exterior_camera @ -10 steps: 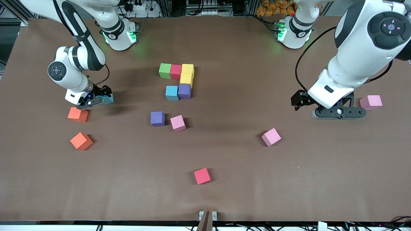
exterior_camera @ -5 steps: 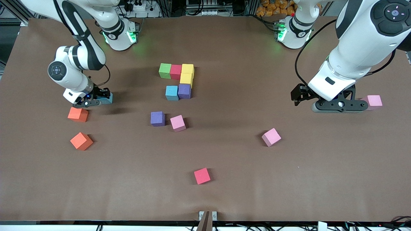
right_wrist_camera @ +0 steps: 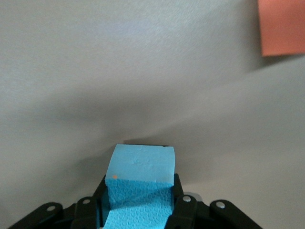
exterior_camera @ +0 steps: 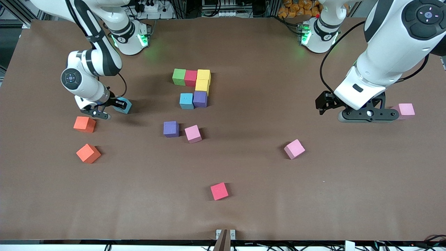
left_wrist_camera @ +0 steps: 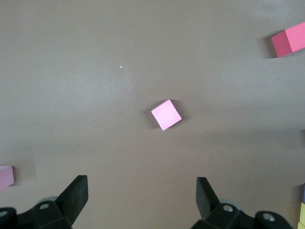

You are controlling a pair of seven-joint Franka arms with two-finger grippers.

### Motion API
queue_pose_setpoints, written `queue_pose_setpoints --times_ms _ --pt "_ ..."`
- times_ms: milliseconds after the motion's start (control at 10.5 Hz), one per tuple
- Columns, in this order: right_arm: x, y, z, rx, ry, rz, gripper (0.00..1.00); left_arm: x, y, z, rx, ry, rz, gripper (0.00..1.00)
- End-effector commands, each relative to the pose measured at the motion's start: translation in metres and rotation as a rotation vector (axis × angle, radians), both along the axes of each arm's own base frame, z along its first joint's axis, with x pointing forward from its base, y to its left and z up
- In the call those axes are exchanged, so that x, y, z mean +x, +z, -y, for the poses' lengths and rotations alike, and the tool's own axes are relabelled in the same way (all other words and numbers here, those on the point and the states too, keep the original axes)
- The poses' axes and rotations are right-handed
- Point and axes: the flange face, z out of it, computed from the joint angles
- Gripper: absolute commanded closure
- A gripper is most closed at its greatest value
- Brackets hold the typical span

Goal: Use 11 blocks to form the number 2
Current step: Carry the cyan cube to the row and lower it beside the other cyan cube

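A partial figure lies mid-table: green (exterior_camera: 179,76), red (exterior_camera: 190,77) and yellow (exterior_camera: 204,74) blocks in a row, a second yellow (exterior_camera: 202,85), then light blue (exterior_camera: 186,100) beside purple (exterior_camera: 200,99). My right gripper (exterior_camera: 118,104) (right_wrist_camera: 140,188) is shut on the other light blue block (exterior_camera: 123,105) (right_wrist_camera: 140,191), tilted, toward the right arm's end. Loose blocks: purple (exterior_camera: 171,128), pink (exterior_camera: 193,134), pink (exterior_camera: 294,149) (left_wrist_camera: 166,114), pink (exterior_camera: 404,110). My left gripper (exterior_camera: 368,120) (left_wrist_camera: 141,188) hangs open and holds nothing, next to that last pink block.
Two orange cubes (exterior_camera: 84,124) (exterior_camera: 88,153) lie nearer the front camera than the right gripper. A lone red cube (exterior_camera: 219,191) (left_wrist_camera: 289,40) sits near the table's front edge. Brown table (exterior_camera: 244,216) runs wide around the loose blocks.
The right gripper closed on the light blue block and shifted with it toward the middle of the table, tilting it. The left arm rose slightly, then held still.
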Motion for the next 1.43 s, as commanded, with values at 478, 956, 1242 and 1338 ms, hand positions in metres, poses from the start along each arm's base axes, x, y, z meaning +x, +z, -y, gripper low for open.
queue_pose_setpoints --times_ms 478,956,1242,1338 --pt "0.006 0.027 -0.064 0.024 -0.626 -0.002 1.00 -0.006 0.003 -0.003 -0.012 0.015 -0.016 0.00" --pt "-0.002 0.032 -0.127 0.015 -0.957 0.022 1.00 -0.007 0.004 -0.001 -0.033 0.018 -0.025 0.00" --pt "-0.012 0.032 -0.157 0.004 -1.052 0.013 1.00 -0.007 0.003 -0.001 -0.035 0.018 -0.027 0.00" --pt "-0.017 0.030 -0.166 -0.001 -1.067 0.006 1.00 -0.007 0.003 -0.001 -0.034 0.017 -0.027 0.00"
